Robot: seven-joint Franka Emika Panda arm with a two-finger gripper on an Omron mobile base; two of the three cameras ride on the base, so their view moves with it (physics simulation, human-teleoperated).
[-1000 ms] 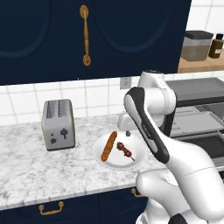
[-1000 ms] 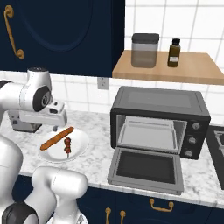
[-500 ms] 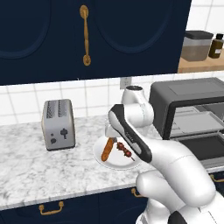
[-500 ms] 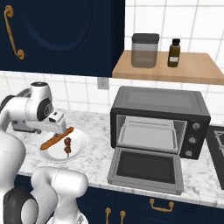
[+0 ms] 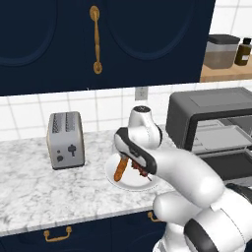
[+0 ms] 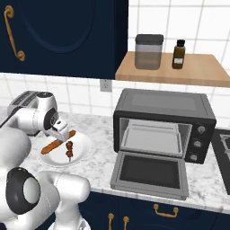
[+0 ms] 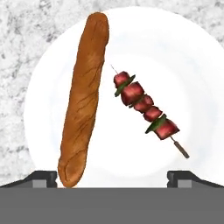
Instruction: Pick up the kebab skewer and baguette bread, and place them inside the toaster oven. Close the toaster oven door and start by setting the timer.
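Looking down the hand view, I've got the gripper point(image 7: 112, 177) spread wide and empty, one fingertip point(image 7: 43, 176) just beside the near end of the baguette bread point(image 7: 84, 99), the other point(image 7: 183, 176) off past the stick end of the kebab skewer point(image 7: 144, 108). Both foods lie mostly ahead of the tips on the white plate point(image 7: 197, 78), side by side but not touching.

Change over the last second: the arm has swung down from above the counter and the hand now sits low over the plate; in the right base view the gripper point(image 6: 59, 131) is right above the baguette's far end. Nothing on the plate has shifted, so no grasp yet. I read this as the end of the approach, first pick still to do.

Which item I'm lined up on is hard to call. The jaws straddle neither, and closing like this would probably shove the loaf into the skewer. I'd offset toward one item first.

Further out in the right base view: the toaster oven point(image 6: 161, 122) stands well apart from the plate on the marble counter point(image 6: 99, 134), its toaster oven door point(image 6: 150, 174) already folded down flat, cavity open. So loading is unobstructed. The small silver toaster point(image 5: 65, 140) sits beyond the plate on the other side, not in my path.
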